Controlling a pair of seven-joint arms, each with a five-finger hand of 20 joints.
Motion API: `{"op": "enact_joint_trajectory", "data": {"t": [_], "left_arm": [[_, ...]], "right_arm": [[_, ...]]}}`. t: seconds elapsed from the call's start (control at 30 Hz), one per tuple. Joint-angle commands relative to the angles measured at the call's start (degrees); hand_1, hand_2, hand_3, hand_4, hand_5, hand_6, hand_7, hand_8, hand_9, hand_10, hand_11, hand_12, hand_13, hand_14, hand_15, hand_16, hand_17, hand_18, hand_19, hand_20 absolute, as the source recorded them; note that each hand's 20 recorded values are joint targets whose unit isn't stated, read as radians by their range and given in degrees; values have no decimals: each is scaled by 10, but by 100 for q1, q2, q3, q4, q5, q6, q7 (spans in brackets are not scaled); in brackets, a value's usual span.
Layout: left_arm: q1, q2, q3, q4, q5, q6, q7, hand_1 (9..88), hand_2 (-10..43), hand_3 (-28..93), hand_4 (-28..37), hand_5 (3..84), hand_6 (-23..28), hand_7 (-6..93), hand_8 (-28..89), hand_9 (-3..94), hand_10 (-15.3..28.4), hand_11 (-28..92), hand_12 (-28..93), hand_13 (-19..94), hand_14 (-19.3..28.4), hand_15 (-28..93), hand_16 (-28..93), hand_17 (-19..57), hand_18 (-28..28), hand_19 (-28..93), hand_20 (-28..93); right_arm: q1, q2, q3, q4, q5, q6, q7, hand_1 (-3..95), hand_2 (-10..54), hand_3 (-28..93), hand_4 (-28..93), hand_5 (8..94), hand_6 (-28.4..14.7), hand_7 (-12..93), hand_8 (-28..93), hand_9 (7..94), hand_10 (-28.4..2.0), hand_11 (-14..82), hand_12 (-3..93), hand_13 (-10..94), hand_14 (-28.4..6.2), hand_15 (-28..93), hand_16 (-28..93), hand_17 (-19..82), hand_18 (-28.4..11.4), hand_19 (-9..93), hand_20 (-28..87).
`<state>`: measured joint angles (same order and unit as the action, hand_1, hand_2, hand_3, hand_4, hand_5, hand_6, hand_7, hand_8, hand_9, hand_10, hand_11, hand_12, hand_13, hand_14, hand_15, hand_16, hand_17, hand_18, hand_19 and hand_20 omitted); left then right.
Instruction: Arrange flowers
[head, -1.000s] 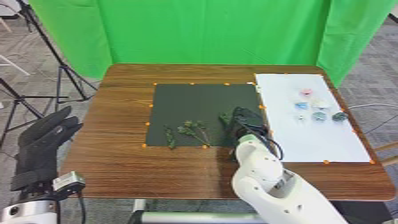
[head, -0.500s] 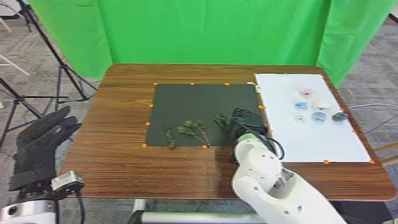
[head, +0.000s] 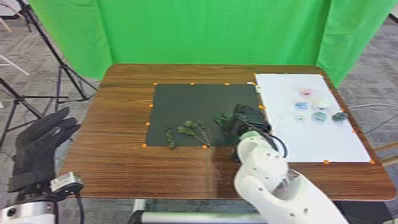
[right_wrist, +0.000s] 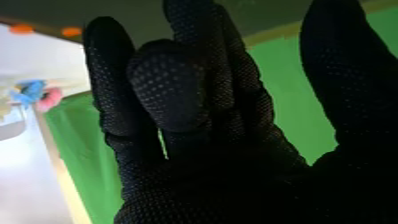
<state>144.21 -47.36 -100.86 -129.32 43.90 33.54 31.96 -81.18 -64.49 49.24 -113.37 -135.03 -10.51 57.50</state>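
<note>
"What's it doing?"
"Placing greenery, I'd say. Three green clumps (head: 193, 130) on the dark mat (head: 200, 100), right hand (head: 250, 116) beside one, fingers apart, gripping nothing."
"Left hand (head: 40, 137)?"
"Loose, by the table's edge (head: 84, 145)."
"Flowers (head: 306, 92) next?"
"Probably. They're on the white sheet (head: 311, 145); it should lift clear, swing right, pinch gently."

On the dark mat (head: 191, 102), a narrow green sprig (head: 170, 138) is laid by the near left corner, a branching stem (head: 190, 131) by the near edge, and a leafy sprig (head: 221, 120) beside the right hand (head: 250, 117), held at the right edge. Small flowers (head: 306, 92) are grouped toward the white sheet's (head: 311, 142) right edge. The left hand (head: 43, 137) is held near the table's (head: 133, 175) left edge.
</note>
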Motion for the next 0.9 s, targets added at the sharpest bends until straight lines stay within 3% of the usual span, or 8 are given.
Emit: {"op": "enact_joint_trajectory", "data": {"t": [0.03, 0.2, 0.3, 0.4, 0.53, 0.63, 0.9], "left_arm": [[103, 33, 32, -62, -49, 80, 27, 265, 44, 839, -167, 410, 101, 178, -111, 370, 200, 375, 78, 253, 271, 626, -161, -90, 218, 578, 20], [60, 77, 104, -67, -75, 110, 28, 265, 45, 839, -168, 409, 101, 178, -111, 370, 200, 375, 78, 253, 270, 626, -161, -90, 218, 578, 20], [67, 92, 110, -75, -81, 124, 33, 266, 45, 838, -169, 409, 101, 178, -111, 370, 200, 374, 78, 253, 270, 626, -161, -90, 218, 578, 20], [72, 62, 110, -78, -84, 119, 39, 265, 45, 839, -168, 410, 101, 178, -111, 370, 200, 374, 78, 253, 270, 627, -160, -90, 218, 578, 20], [40, -50, 61, -91, 30, 51, -87, 265, 44, 839, -168, 409, 101, 179, -111, 370, 200, 375, 78, 253, 271, 626, -160, -90, 218, 578, 20], [35, 21, 85, -85, -51, 93, 1, 265, 45, 838, -168, 409, 101, 179, -111, 370, 200, 375, 78, 253, 271, 626, -161, -90, 218, 578, 20], [-39, -40, 127, -71, 9, 36, -69, 265, 44, 838, -168, 409, 101, 179, -111, 370, 200, 376, 78, 253, 271, 626, -161, -90, 218, 579, 20]], "right_arm": [[316, 624, 293, -206, 234, 427, -329, 354, -73, 740, -198, 626, -133, 190, -68, 675, -234, 318, 189, 759, -117, 718, 187, 467, -216, 932, -263], [539, 1127, 338, 48, 393, 814, -623, 355, -57, 759, -199, 591, -131, 186, -75, 625, -235, 295, 176, 718, -126, 731, 174, 432, -216, 929, -261], [742, 1491, 66, 372, 165, 1373, -695, 369, -67, 790, -211, 586, -119, 199, -85, 619, -224, 288, 170, 718, -117, 766, 163, 423, -204, 926, -261], [757, 1593, 154, 534, 362, 1209, -751, 377, -77, 800, -216, 587, -108, 206, -91, 624, -214, 290, 172, 724, -106, 796, 169, 404, -193, 917, -261], [727, 1598, 346, 792, 594, 796, -854, 375, -80, 808, -220, 567, -109, 206, -97, 581, -218, 273, 169, 698, -106, 805, 170, 375, -199, 905, -250], [720, 1606, 458, 963, 706, 504, -853, 373, -81, 814, -225, 552, -111, 201, -96, 556, -222, 253, 164, 680, -110, 807, 166, 359, -202, 894, -236], [712, 1802, 426, 1218, 639, 522, -736, 365, -81, 825, -231, 525, -113, 197, -100, 515, -229, 225, 160, 643, -123, 799, 150, 340, -208, 880, -203]]}}
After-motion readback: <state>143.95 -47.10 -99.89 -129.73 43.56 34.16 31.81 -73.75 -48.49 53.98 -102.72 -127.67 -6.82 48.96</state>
